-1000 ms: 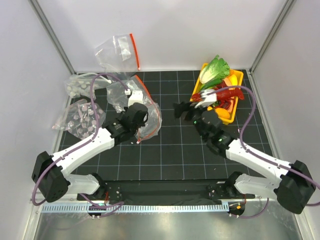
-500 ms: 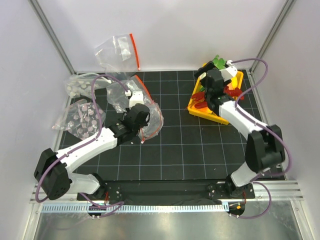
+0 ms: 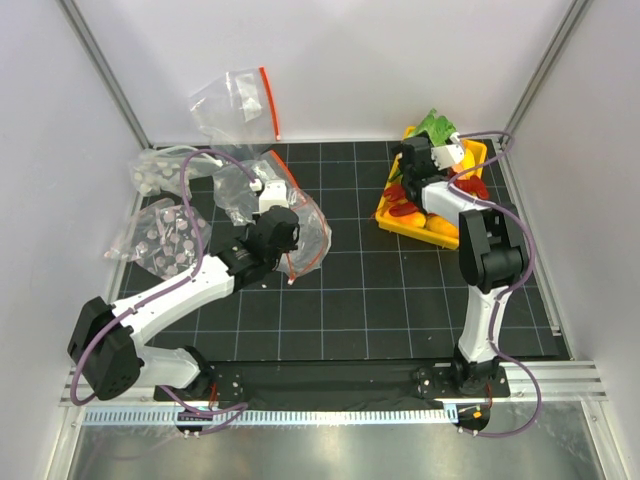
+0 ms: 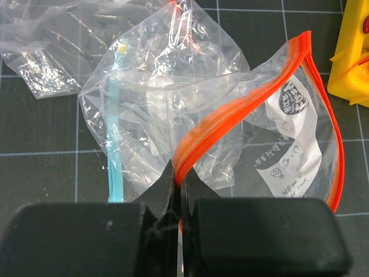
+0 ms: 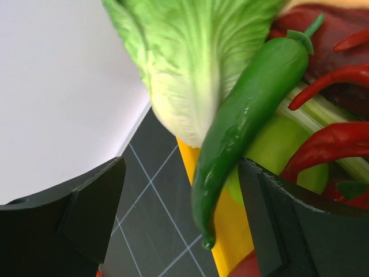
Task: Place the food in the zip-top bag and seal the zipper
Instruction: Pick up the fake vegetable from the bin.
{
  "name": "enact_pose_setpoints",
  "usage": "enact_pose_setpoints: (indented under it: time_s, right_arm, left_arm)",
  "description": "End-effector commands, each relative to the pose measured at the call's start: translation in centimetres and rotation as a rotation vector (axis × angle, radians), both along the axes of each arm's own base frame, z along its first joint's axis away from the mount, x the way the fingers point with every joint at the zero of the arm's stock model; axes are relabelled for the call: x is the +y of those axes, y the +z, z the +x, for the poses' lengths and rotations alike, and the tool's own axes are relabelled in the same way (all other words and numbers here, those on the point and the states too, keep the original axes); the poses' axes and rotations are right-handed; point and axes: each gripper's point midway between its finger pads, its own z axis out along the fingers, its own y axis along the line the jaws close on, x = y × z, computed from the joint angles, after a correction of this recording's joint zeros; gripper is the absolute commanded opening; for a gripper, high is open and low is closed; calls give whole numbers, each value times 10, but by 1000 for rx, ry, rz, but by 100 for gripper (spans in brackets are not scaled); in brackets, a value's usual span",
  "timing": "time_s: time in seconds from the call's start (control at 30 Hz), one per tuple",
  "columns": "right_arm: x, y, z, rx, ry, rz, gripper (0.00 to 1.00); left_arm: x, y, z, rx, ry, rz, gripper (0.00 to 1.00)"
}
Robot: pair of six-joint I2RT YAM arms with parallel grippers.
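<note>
Pinching the zipper (image 4: 230, 118) of the bag (image 4: 288, 150) in my left claw (image 4: 177, 202), clamped on the strip, on the counter (image 3: 380, 300) near the tray (image 3: 400, 220), I hang my right claw (image 5: 184, 213) spread wide over the lettuce (image 5: 190, 63) in that tray. The pepper (image 5: 248, 115) lying against it may get caught instead, or the slick strip may slip free.

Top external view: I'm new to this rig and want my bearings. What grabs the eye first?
The heaped yellow tray at back right stands out. The right hand hangs open over its lettuce and a green pepper. At left centre, the left hand pinches the red-orange zipper of a clear zip-top bag, among other crinkly bags.
</note>
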Motion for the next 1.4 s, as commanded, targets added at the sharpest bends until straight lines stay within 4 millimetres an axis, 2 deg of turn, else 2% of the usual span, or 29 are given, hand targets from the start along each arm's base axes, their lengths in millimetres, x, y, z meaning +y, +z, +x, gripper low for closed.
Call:
enact_pose_setpoints:
  time_s: [0.0, 0.13, 0.3, 0.43, 0.5, 0.53, 0.57, 0.6, 0.7, 0.73, 0.8, 0.83, 1.0, 1.13, 1.17, 1.2, 1.27, 1.33, 1.37]
  right_arm:
    - [-9, -7, 6, -8, -59, 60, 86]
    - [-21, -15, 6, 8, -100, 62, 84]
    - [-39, -34, 4, 67, -164, 84, 84]
    - [-41, -42, 4, 93, -170, 92, 80]
    - [-43, -44, 4, 96, -173, 91, 68]
    - [-45, -44, 3, 99, -175, 89, 55]
    - [-46, -46, 1, 105, -171, 85, 31]
    - [-47, -43, 0, 99, -165, 83, 17]
    - [-50, -35, -5, 74, -162, 62, 5]
    - [-51, -17, -6, 35, -158, 60, 1]
    - [-52, -13, -14, 27, -161, 43, 1]
    - [-52, 0, -16, 5, -163, 25, 1]
    - [-48, 24, -31, -56, -158, 15, 1]
    - [-36, 52, -42, -130, -115, 38, 1]
    - [-33, 53, -46, -129, -105, 37, 1]
    - [-27, 69, -52, -155, -94, 35, 1]
    - [-24, 75, -62, -174, -88, 23, 1]
    - [-21, 98, -74, -225, -98, -5, 1]
    - [-21, 98, -80, -224, -106, -25, 1]
  left_arm:
    - [-3, 23, 4, -62, 15, -65, 0]
    - [-2, 23, 4, -64, 17, -64, 0]
    - [-3, 21, 5, -59, 15, -59, 0]
    - [-3, 21, 5, -60, 15, -57, 0]
    - [-2, 22, 5, -61, 17, -55, 0]
    - [-2, 21, 5, -60, 19, -53, 0]
    - [-1, 21, 5, -60, 19, -53, 0]
    - [-1, 22, 5, -60, 19, -53, 0]
    - [0, 24, 4, -67, 20, -54, 0]
    - [1, 25, 4, -69, 24, -53, 0]
    - [1, 25, 4, -68, 21, -53, 0]
    - [1, 24, 4, -69, 23, -53, 0]
    - [1, 22, 5, -66, 22, -38, 0]
    - [0, 23, 5, -66, 14, -35, 0]
    - [0, 23, 5, -65, 14, -36, 0]
    - [0, 24, 4, -67, 12, -37, 0]
    - [1, 24, 4, -66, 11, -38, 0]
    - [1, 26, 3, -68, 8, -42, 0]
    - [1, 27, 3, -69, 7, -44, 0]
